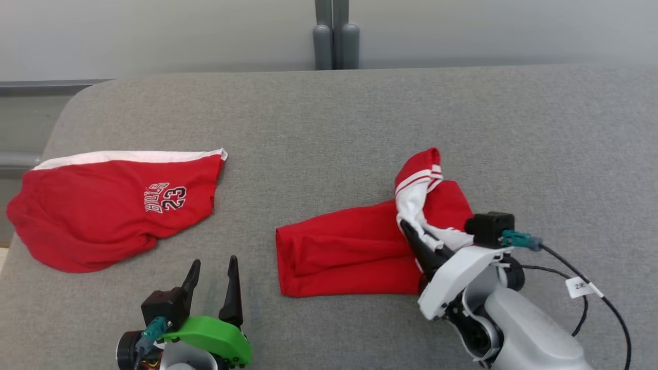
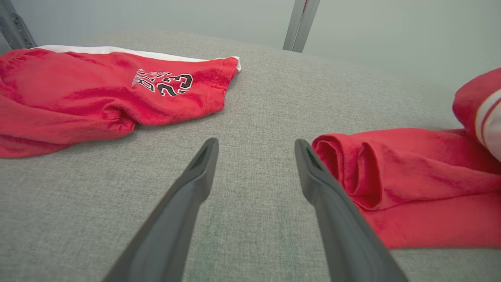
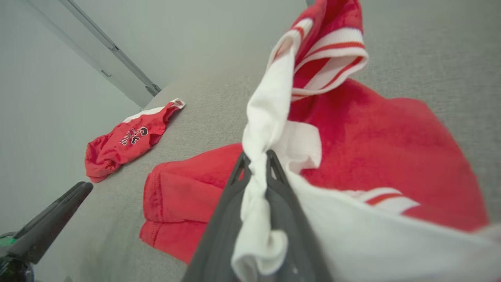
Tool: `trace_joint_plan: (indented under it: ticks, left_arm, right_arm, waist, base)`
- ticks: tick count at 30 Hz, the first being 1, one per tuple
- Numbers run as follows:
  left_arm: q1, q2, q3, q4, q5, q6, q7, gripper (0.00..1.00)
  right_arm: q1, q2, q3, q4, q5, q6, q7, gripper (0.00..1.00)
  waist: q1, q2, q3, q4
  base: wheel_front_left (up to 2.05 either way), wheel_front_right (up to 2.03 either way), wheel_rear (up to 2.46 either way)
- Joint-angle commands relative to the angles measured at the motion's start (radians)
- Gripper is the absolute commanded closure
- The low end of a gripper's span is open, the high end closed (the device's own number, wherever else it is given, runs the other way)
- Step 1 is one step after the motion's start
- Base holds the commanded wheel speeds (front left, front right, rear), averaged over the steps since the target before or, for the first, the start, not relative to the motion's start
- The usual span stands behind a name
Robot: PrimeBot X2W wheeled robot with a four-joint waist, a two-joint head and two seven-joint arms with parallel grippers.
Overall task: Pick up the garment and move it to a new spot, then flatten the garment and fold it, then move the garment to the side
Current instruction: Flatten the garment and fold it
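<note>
A red garment (image 1: 349, 249) with white striped trim lies partly folded on the grey surface at the right of centre. My right gripper (image 1: 406, 226) is shut on a bunched white strip of it, which runs between the dark fingers (image 3: 235, 196) in the right wrist view; the striped edge (image 3: 332, 43) stands up above the pinch. The same garment (image 2: 411, 184) shows at the right of the left wrist view. My left gripper (image 1: 213, 267) stands open low at the left, above bare grey fabric, nothing between its fingers (image 2: 195, 180).
Red shorts (image 1: 108, 205) printed "BULLS 23", with a white waistband, lie at the far left. The grey cushioned surface (image 1: 329, 118) ends at a wall behind, where a grey post (image 1: 335, 36) rises. A cable (image 1: 581, 288) trails from the right wrist.
</note>
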Motion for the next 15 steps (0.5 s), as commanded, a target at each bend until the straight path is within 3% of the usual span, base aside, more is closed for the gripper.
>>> trace_joint_plan:
  ticks: [1,7,15]
  left_arm:
    - [0.005,0.004,-0.006,-0.001,0.003,-0.004,0.0,0.0]
    - [-0.013,0.003,-0.047,-0.001,0.023,-0.005,0.0,0.0]
    - [-0.026,0.003,-0.082,-0.003,0.011,0.005,0.0,0.0]
  right_arm:
    - [0.014,0.007,0.026,-0.012,0.003,0.0,0.008,1.0]
    - [0.002,0.05,0.106,0.002,0.022,0.0,0.021,1.0]
    - [-0.053,0.099,0.15,0.099,0.012,0.0,-0.039,1.0]
  waist:
    - [0.0,0.0,-0.006,0.04]
    - [0.0,0.0,-0.002,0.101]
    - [0.0,0.0,0.007,0.136]
  base:
    - [0.0,0.0,0.0]
    - [0.0,0.0,0.0]
    - [0.0,0.0,0.0]
